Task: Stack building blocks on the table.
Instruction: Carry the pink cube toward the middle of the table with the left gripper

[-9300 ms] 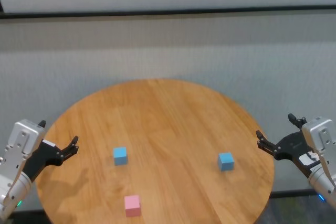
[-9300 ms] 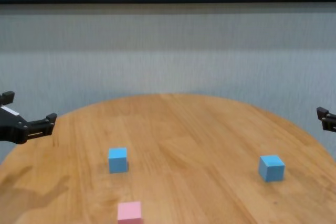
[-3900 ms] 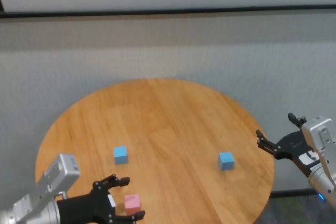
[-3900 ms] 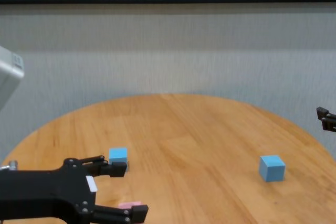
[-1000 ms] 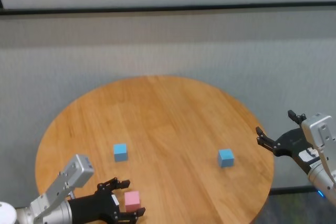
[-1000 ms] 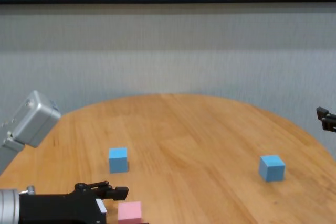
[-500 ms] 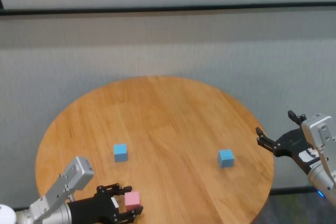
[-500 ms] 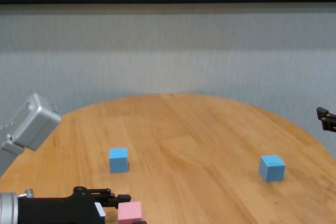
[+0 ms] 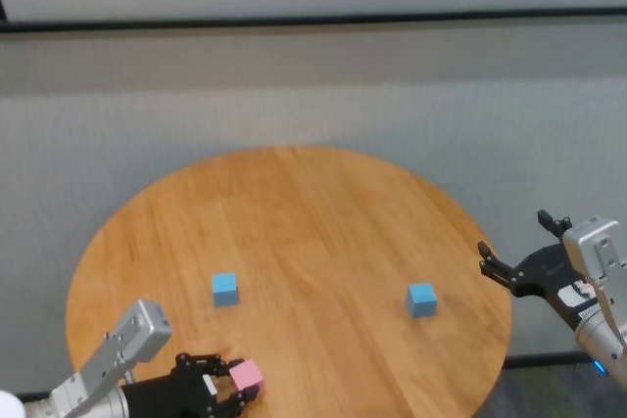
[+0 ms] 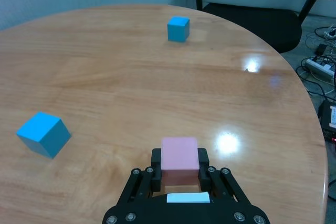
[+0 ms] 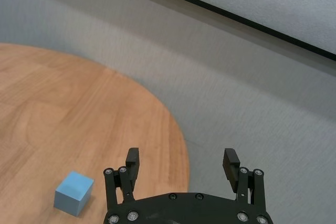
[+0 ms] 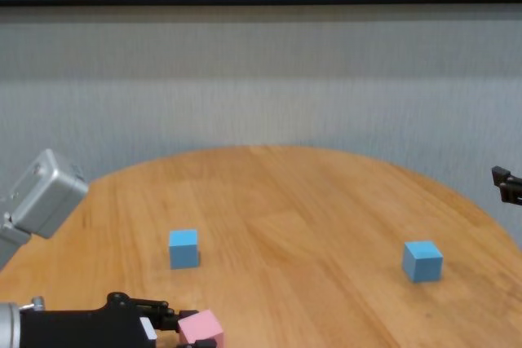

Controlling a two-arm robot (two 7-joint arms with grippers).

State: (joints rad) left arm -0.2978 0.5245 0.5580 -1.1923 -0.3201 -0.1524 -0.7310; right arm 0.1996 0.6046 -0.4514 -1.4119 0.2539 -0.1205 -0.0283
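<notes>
My left gripper (image 9: 238,384) is shut on the pale pink cube (image 9: 248,375) near the table's front left edge; the cube is tilted and still rests on the wood. It also shows in the left wrist view (image 10: 179,153) and the chest view (image 12: 201,328). One light blue cube (image 9: 224,289) sits left of centre, also in the chest view (image 12: 183,248). The other light blue cube (image 9: 422,300) sits at the right, also in the right wrist view (image 11: 74,193). My right gripper (image 9: 511,254) is open, parked off the table's right edge.
The round wooden table (image 9: 304,232) stands before a grey wall. A black office chair (image 10: 268,9) and floor cables (image 10: 323,66) lie beyond the table's far edge in the left wrist view.
My left gripper has closed on the pink cube, which now sits tilted between the fingers. The right arm and both blue cubes have not moved.
</notes>
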